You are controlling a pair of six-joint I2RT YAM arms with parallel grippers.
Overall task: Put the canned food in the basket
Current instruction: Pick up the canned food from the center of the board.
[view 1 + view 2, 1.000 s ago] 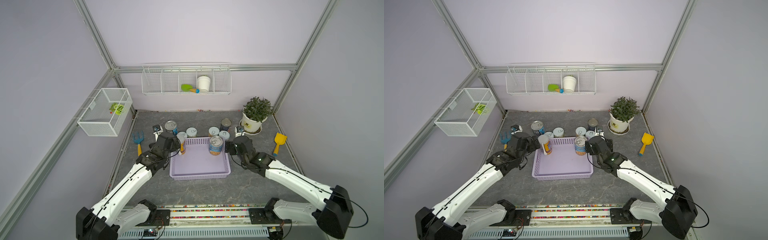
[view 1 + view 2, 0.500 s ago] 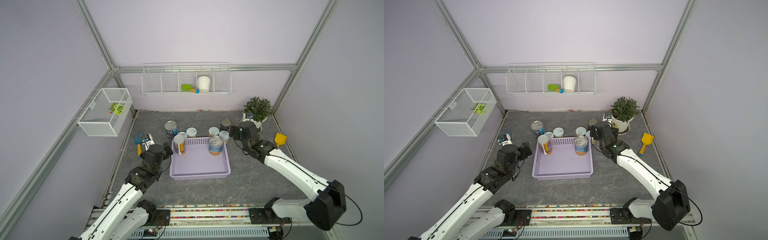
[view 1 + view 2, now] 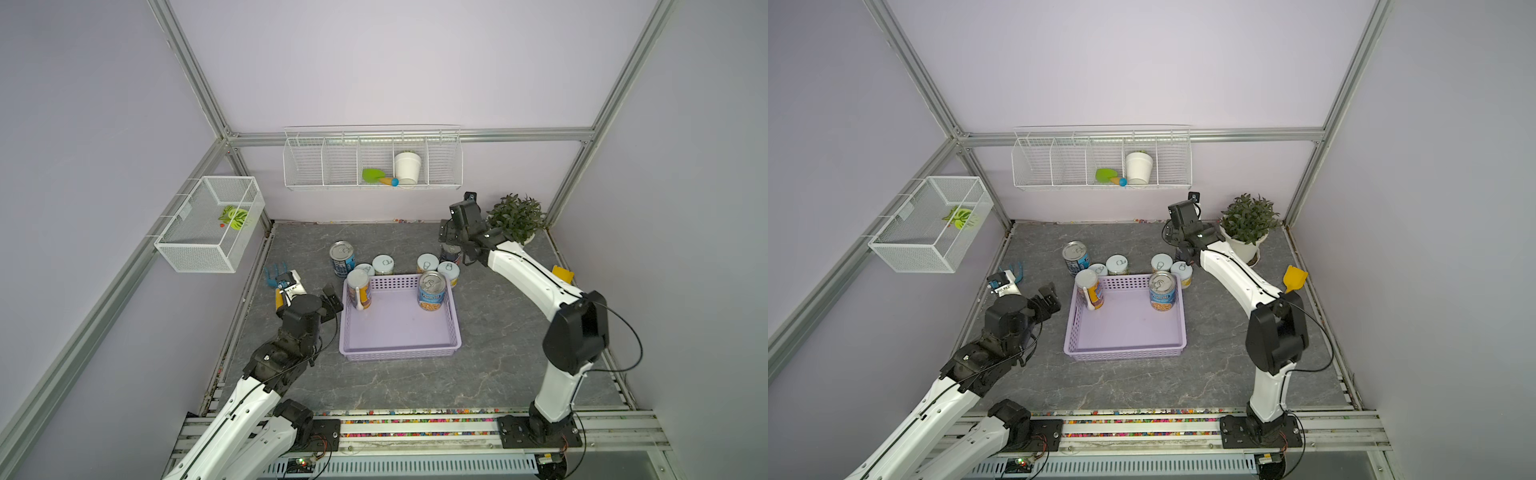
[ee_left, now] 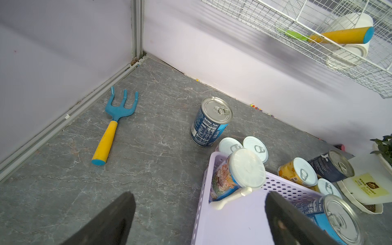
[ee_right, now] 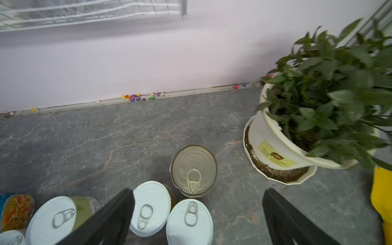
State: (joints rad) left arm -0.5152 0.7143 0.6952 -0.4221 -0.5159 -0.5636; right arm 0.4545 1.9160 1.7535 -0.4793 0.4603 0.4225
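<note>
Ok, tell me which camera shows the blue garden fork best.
The left wrist view: the garden fork lies whole on the floor, prongs and yellow handle clear. In both top views the fork is small and partly hidden by the left arm. The right wrist view does not show it.

walls (image 3: 395, 62): lilac | floor (image 3: 498, 324): grey marbled | frame (image 3: 519, 135): aluminium | light: even
</note>
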